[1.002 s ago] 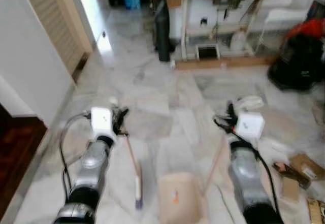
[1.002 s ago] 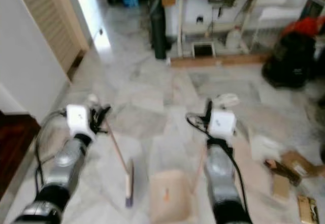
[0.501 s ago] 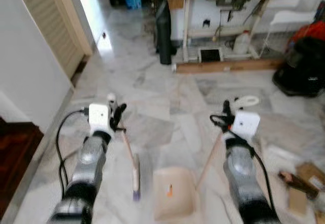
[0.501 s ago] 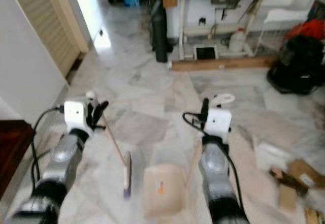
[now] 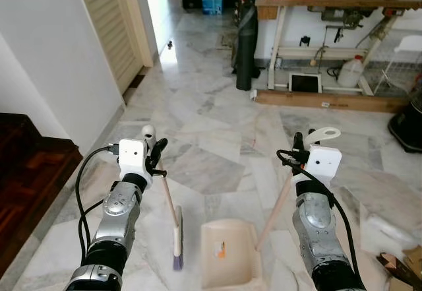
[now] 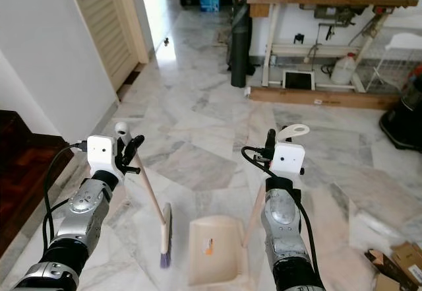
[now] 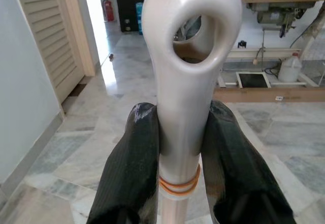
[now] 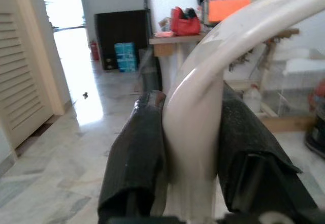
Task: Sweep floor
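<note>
My left gripper (image 5: 155, 154) is shut on the cream handle of a small broom (image 5: 170, 206), whose purple bristles (image 5: 177, 261) touch the marble floor. In the left wrist view both black fingers (image 7: 133, 168) clamp the handle's ringed top (image 7: 189, 56). My right gripper (image 5: 298, 147) is shut on the long handle (image 5: 274, 205) of a beige dustpan (image 5: 227, 255), which rests on the floor right beside the broom head. The right wrist view shows the curved handle end (image 8: 203, 97) squeezed between the fingers (image 8: 137, 158).
A white wall corner (image 5: 59, 86) and a dark wooden step (image 5: 26, 165) stand on my left. A louvred door (image 5: 112, 20) and bright doorway lie ahead left. A workbench (image 5: 330, 0) with a red bag on top stands ahead. Cardboard scraps (image 5: 402, 268) litter the floor at lower right.
The camera has moved, so the whole scene has shifted and sharpened. Both grippers keep their hold; the broom and dustpan stay side by side on the floor.
</note>
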Available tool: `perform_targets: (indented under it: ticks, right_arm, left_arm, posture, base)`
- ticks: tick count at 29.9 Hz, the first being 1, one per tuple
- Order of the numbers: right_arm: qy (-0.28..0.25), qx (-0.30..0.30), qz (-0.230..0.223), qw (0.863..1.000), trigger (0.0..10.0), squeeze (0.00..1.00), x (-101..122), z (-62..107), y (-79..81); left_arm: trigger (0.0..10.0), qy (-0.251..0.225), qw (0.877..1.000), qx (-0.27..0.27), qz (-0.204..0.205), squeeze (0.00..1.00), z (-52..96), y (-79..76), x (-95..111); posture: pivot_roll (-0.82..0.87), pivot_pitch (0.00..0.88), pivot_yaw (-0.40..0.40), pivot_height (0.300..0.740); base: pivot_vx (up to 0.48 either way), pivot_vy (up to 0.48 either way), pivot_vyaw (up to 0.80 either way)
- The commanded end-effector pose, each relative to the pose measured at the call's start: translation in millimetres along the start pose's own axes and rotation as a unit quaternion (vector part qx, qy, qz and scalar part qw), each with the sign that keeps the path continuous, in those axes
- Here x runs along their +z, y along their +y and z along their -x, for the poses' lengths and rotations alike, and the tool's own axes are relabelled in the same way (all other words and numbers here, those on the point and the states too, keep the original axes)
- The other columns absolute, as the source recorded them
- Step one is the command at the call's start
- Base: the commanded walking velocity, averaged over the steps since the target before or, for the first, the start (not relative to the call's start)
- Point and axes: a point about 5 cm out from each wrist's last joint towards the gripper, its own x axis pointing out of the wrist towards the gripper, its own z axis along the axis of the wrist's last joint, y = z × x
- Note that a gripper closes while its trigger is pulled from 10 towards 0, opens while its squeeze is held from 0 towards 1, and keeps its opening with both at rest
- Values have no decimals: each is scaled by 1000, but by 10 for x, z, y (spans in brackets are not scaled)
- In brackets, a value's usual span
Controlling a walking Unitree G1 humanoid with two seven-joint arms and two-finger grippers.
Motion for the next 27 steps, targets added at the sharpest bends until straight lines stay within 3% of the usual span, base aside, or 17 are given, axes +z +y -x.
perform_targets:
  ticks: [1,27]
  right_arm:
    - [-8,-3,2,1000,10000,0,48,-32,-16]
    - [-3,3,4,1000,10000,0,37,-31,4]
  left_arm:
    - [10000,-19,1000,-2,-4,0,-40,-3,98]
    - [10000,-27,1000,-10,-1,0,-47,-44,107]
  posture:
    - [-109,0,48,740]
    - [-117,0,42,740]
  base:
    - [0,0,-800]
    - [0,0,-800]
